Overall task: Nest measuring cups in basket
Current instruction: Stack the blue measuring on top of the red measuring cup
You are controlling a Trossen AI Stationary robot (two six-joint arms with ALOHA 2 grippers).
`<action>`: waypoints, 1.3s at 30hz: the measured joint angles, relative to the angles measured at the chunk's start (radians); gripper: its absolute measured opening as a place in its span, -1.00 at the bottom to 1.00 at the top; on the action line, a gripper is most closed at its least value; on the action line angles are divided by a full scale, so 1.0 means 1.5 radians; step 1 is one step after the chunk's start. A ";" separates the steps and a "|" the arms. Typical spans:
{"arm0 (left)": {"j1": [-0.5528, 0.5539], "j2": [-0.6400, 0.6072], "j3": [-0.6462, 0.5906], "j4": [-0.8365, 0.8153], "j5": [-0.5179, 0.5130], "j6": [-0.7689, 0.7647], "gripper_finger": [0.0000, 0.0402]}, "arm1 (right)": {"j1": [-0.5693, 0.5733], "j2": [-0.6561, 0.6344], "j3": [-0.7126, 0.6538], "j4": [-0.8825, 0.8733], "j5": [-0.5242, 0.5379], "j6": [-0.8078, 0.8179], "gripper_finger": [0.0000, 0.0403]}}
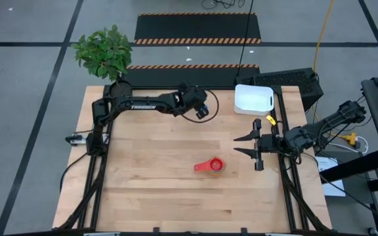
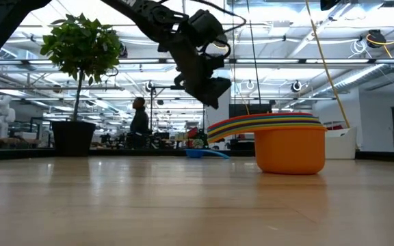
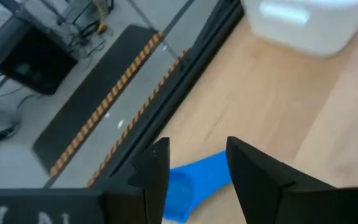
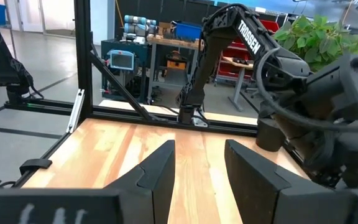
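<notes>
A stack of nested measuring cups (image 1: 210,166) stands on the table's middle, red on top with its handle toward the left. In the low view the orange cup (image 2: 289,154) is outermost and yellow, green, blue and red rims show above it. A single blue cup (image 3: 194,183) lies on the table near the far edge. My left gripper (image 3: 197,146) hangs open above it (image 2: 207,85) and clear of it. My right gripper (image 1: 241,145) is open, level, pointing left, just right of the stack. The white basket (image 1: 253,98) sits at the far right.
A potted plant (image 1: 104,52) stands at the table's far left corner and a black box (image 1: 287,82) sits behind the basket. Bare wood lies across the near half of the table (image 1: 176,203). A person (image 2: 140,123) stands far off in the room.
</notes>
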 joint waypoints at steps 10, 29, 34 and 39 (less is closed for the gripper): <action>0.045 0.005 -0.001 -0.170 -0.014 -0.011 -0.20 | 0.000 0.000 0.000 -0.002 0.000 0.005 -0.34; 0.184 0.006 -0.214 0.101 0.014 0.682 -0.22 | 0.000 0.000 0.000 -0.038 0.000 0.017 -0.34; 0.198 0.012 -0.215 0.080 0.121 0.766 -0.22 | 0.000 0.000 0.000 -0.037 0.001 0.016 -0.34; 0.202 0.016 -0.212 0.088 0.204 0.858 -0.22 | 0.000 0.000 0.000 -0.037 0.000 0.017 -0.34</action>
